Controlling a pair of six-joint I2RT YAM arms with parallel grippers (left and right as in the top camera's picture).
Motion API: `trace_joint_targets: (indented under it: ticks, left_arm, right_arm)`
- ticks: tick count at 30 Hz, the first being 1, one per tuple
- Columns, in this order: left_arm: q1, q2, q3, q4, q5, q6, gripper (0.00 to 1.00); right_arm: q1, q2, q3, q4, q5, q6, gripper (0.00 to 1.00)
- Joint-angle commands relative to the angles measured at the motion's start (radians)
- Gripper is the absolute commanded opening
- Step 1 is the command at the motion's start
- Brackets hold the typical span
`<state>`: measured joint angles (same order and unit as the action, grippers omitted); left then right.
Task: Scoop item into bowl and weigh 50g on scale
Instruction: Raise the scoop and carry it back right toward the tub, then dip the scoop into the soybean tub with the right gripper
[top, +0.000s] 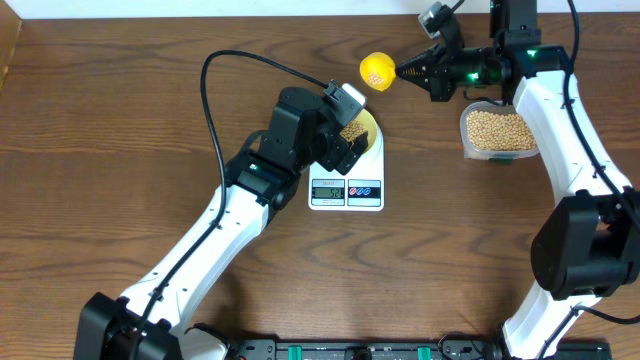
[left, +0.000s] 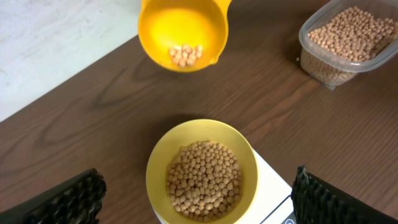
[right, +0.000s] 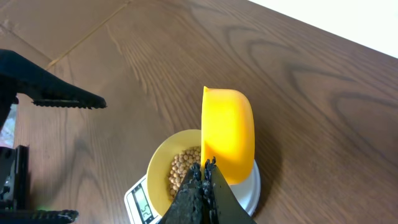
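White scale (top: 346, 202), display edge toward the arm bases, bowl (top: 367, 124) atop.

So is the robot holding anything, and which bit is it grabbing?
The right gripper is shut on the scoop, pinching its handle end. The left gripper is open and holds nothing.

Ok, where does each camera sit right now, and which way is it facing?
Overhead: above the table, looking straight down; both arms, scale, bean tub.
Left wrist: over the bowl, looking down at its beans; own open fingers at the bottom corners.
Right wrist: behind the right gripper, shut on the yellow scoop, looking past it to the bowl; left gripper open at left.
Shared: all three show scoop and bowl.
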<state>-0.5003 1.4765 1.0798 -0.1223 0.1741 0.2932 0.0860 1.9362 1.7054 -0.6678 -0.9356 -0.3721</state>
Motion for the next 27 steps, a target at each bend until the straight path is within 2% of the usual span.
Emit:
trace_joint_targets:
  ticks: [1,13,22,27]
  left_arm:
    - [0.001,0.015,0.016,0.004,-0.002,0.013,0.98]
    - [0.001,0.016,0.016,-0.099,-0.002,0.013,0.98]
    - [0.001,0.016,0.016,-0.249,-0.002,0.013,0.98]
    - [0.001,0.016,0.016,-0.281,-0.002,0.013,0.98]
  right_arm:
    - [-0.014,-0.015,0.002,0.002,-0.027,0.022,0.01]
    - [-0.101,-0.015,0.002,-0.020,-0.074,0.205,0.01]
    - [-0.276,-0.018,0.002,-0.213,-0.072,0.219,0.01]
    - [-0.383,-0.024,0.002,-0.336,-0.063,0.218,0.02]
